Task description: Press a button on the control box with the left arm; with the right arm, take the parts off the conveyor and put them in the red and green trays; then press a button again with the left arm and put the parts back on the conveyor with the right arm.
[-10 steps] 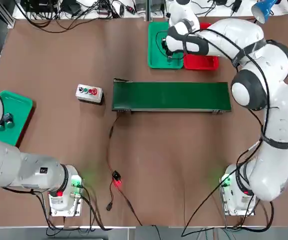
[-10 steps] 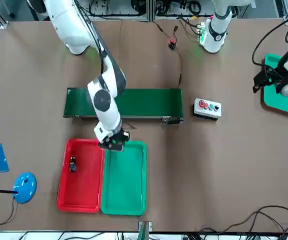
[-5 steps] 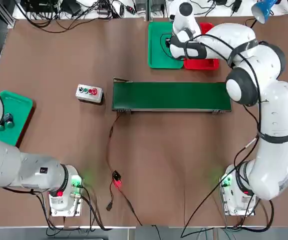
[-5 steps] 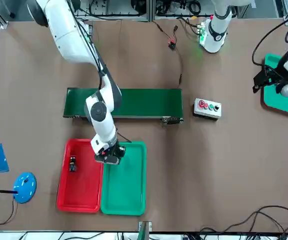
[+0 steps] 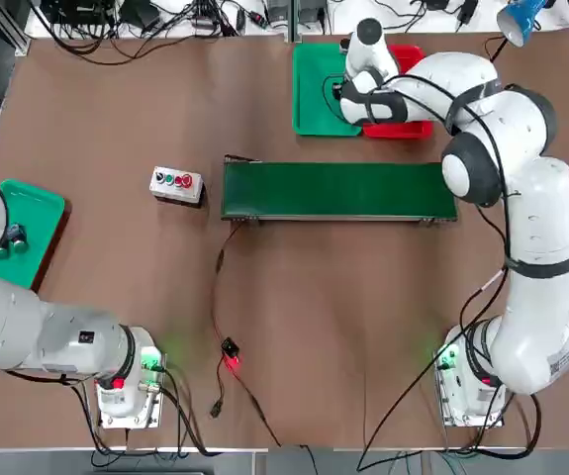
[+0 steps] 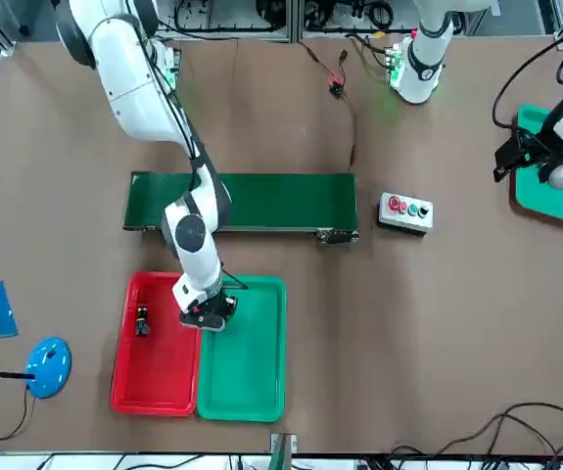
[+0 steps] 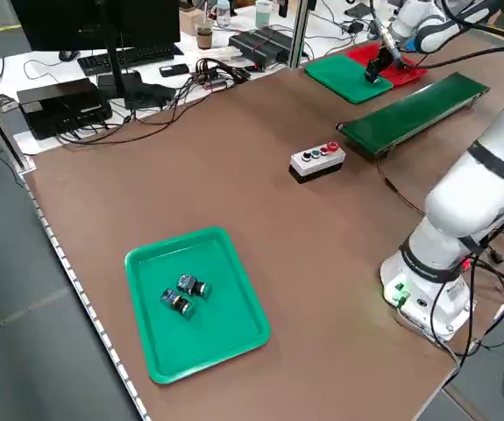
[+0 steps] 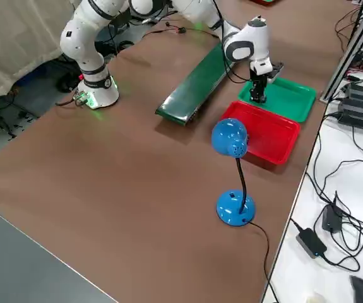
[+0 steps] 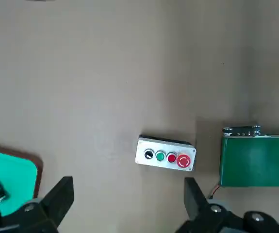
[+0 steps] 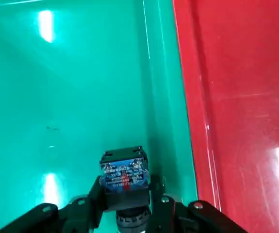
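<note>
My right gripper (image 6: pixel 209 317) hangs low over the green tray (image 6: pixel 247 362), close to its seam with the red tray (image 6: pixel 154 377). It is shut on a small dark part (image 10: pixel 124 177) with a blue label; the cap colour is hidden. A second dark part (image 6: pixel 142 320) lies in the red tray. The conveyor (image 5: pixel 338 190) carries nothing. The control box (image 5: pixel 176 184) sits off the belt's left end. My left gripper (image 9: pixel 127 204) hovers open at the table's left side, apart from the box (image 9: pixel 165 156).
A lone green tray (image 7: pixel 195 303) with two small parts (image 7: pixel 182 295) lies at the table's left edge under the left arm. A blue desk lamp (image 8: pixel 232 164) stands beside the red tray. A thin cable with a red light (image 5: pixel 230 358) trails from the conveyor toward the bases.
The right gripper has carried the part from the green tray's conveyor end further along the tray, away from the belt. The left arm has stayed still.
</note>
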